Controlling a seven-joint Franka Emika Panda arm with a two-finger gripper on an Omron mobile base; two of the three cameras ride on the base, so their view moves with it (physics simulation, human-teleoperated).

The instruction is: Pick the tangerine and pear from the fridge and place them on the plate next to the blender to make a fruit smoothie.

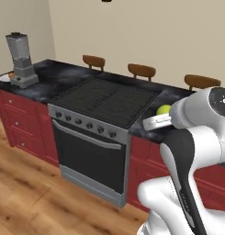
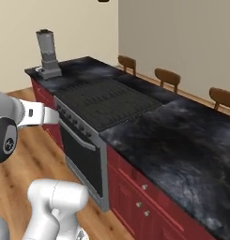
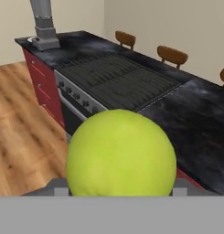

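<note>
Yellow-green, the pear (image 3: 121,153) sits clamped between the jaws at lower centre of the hand view, above the stove (image 3: 115,80). At upper left, the blender (image 1: 21,60) stands on the dark table (image 1: 54,80), with the plate (image 1: 4,77) touching its base.

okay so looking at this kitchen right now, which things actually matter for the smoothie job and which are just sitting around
Part of the job:
- pear, held in the gripper
- blender
- plate beside it

Just there:
- stove
- oven door
- chairs behind the counter
</note>
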